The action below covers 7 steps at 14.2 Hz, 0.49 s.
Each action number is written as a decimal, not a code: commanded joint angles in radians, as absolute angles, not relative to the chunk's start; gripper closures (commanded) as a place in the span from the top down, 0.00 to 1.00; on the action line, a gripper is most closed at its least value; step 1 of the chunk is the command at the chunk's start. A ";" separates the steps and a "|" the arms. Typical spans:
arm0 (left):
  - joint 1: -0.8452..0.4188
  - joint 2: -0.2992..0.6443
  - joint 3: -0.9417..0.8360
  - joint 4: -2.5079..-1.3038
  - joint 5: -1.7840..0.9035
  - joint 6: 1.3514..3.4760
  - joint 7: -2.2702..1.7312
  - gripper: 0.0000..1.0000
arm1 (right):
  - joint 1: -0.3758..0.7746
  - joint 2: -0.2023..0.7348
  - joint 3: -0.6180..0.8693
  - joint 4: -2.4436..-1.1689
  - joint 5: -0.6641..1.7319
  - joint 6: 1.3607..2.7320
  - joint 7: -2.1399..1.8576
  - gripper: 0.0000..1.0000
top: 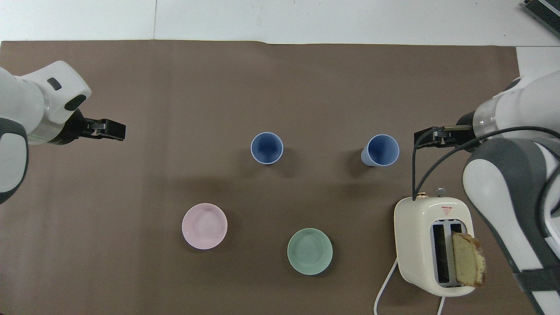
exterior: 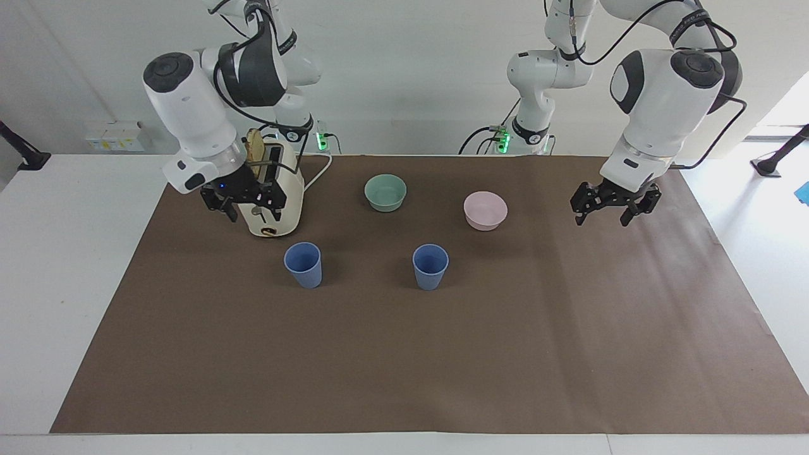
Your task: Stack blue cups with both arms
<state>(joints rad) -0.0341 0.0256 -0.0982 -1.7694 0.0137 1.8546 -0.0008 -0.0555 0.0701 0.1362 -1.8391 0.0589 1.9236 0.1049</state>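
— A brown mat (exterior: 404, 354) is covering most of a white table (exterior: 63, 253), with a pale wall running along the robots' edge. How far is the stacking getting?

— By the look of it, nothing is being stacked yet. The two blue cups are both standing upright and apart on the mat, roughly midway between the robots' edge and the opposite edge. One cup (exterior: 430, 266) is sitting near the mat's middle; the other cup (exterior: 303, 265) is sitting toward the right arm's end, just off the front of a cream toaster (exterior: 270, 189) with a slice of bread (top: 468, 265) poking out of it.

— Are the arms doing anything?

— The right gripper (exterior: 243, 201) is hanging high in front of the toaster, near that second cup, fingers spread wide and carrying nothing. The left gripper (exterior: 612, 206) is hovering over bare mat toward the left arm's end, also wide and empty, well apart from either cup.

— So everything is still waiting?

— I'd judge so: one cup needs lifting and lowering into the other.

— And the cups themselves?

— Both are looking identical: matte periwinkle, tapered, handleless, empty, mouths up. A mint-green bowl (exterior: 385, 192) and a pink bowl (exterior: 485, 210) are sitting closer to the robots' edge.
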 commanded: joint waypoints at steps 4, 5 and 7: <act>-0.017 -0.107 -0.107 -1.723 0.021 1.674 0.049 1.00 | -0.006 0.142 0.140 -1.934 0.055 2.085 0.169 1.00; -0.017 -0.120 -0.106 -1.709 0.021 1.649 0.051 1.00 | -0.006 0.152 0.140 -1.934 0.054 2.100 0.169 1.00; -0.018 -0.117 -0.106 -1.663 0.021 1.590 0.072 1.00 | -0.015 0.153 0.140 -1.934 0.051 2.105 0.166 1.00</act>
